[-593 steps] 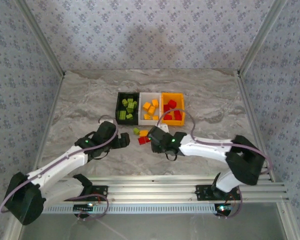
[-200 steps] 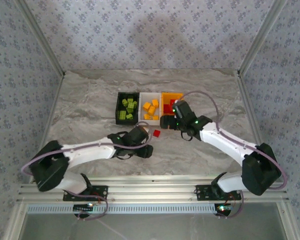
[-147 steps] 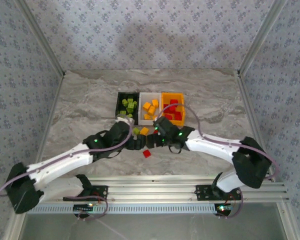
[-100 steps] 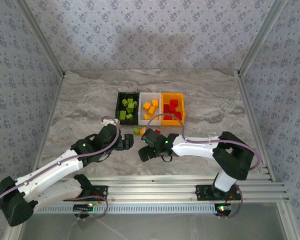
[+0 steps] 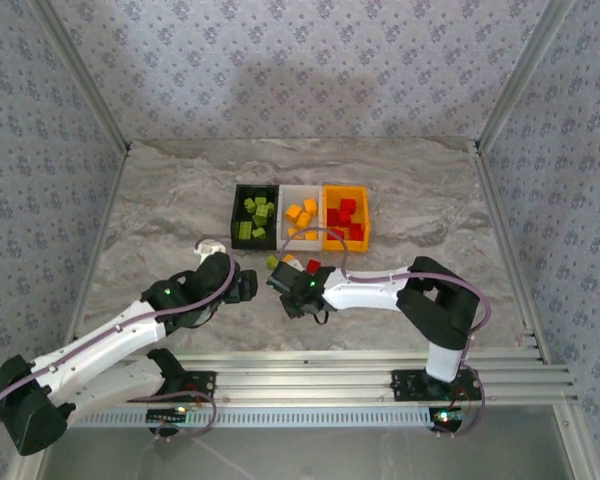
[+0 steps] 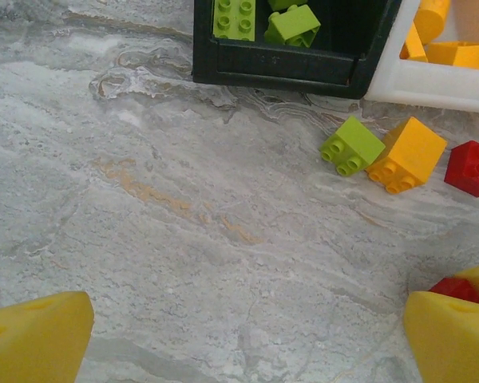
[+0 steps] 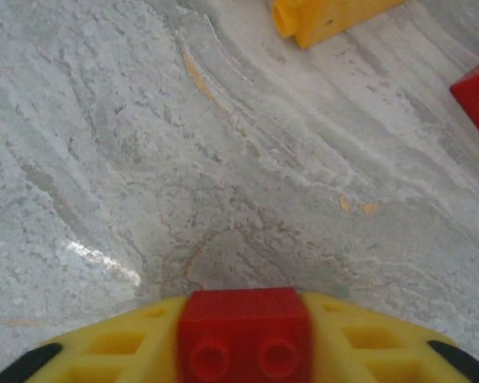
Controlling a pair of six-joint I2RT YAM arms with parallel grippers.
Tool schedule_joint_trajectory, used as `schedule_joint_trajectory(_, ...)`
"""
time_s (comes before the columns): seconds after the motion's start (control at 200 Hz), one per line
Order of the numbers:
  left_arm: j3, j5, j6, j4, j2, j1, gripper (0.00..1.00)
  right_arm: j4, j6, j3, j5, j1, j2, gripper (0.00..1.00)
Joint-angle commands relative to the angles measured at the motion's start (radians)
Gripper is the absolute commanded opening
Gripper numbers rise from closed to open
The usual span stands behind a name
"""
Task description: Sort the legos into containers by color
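My right gripper is shut on a red lego, held low over the marble table; in the top view the right gripper sits just in front of the loose pile. My left gripper stands open over bare table, nothing between its yellow fingertips. Three loose legos lie before the bins: lime green, orange-yellow and red. The black bin holds green legos, the white bin orange-yellow ones, the orange bin red ones.
The bins stand joined in a row at mid-table. The two grippers are close together, my left gripper just left of the right one. Metal frame posts and patterned walls enclose the table; a rail runs along the near edge.
The right gripper dropped onto the stray red lego lying in front of the pile and closed on it. The left arm drew back to the left and stays open.
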Motion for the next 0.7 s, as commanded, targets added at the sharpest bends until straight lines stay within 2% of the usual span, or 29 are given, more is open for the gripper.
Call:
schedule_joint_trajectory(0.0, 0.005, -0.017, 0.004, 0.014, 0.004, 0.009, 1.00, -0.030, 0.017, -0.035, 0.005, 0.002, -0.076, 0.36)
schedule_joint_trajectory(0.17, 0.001, 0.001, 0.030, 0.077, 0.037, 0.012, 1.00, -0.074, -0.010, -0.063, 0.044, -0.069, -0.249, 0.33)
schedule_joint_trajectory(0.33, 0.017, 0.029, 0.051, 0.123, 0.121, 0.012, 0.99, -0.085, -0.078, 0.012, 0.031, -0.263, -0.343, 0.34)
schedule_joint_trajectory(0.45, 0.036, 0.045, 0.067, 0.143, 0.173, 0.009, 0.99, -0.054, -0.094, 0.100, 0.028, -0.404, -0.278, 0.36)
schedule_joint_trajectory(0.62, 0.021, 0.055, 0.101, 0.211, 0.182, 0.009, 0.99, -0.038, -0.110, 0.276, 0.005, -0.548, -0.069, 0.40)
schedule_joint_trajectory(0.67, 0.007, 0.058, 0.111, 0.242, 0.171, 0.009, 1.00, -0.031, -0.113, 0.315, -0.001, -0.573, -0.023, 0.45)
schedule_joint_trajectory(0.695, 0.002, 0.065, 0.114, 0.255, 0.167, 0.011, 1.00, -0.029, -0.114, 0.334, -0.010, -0.583, -0.004, 0.52)
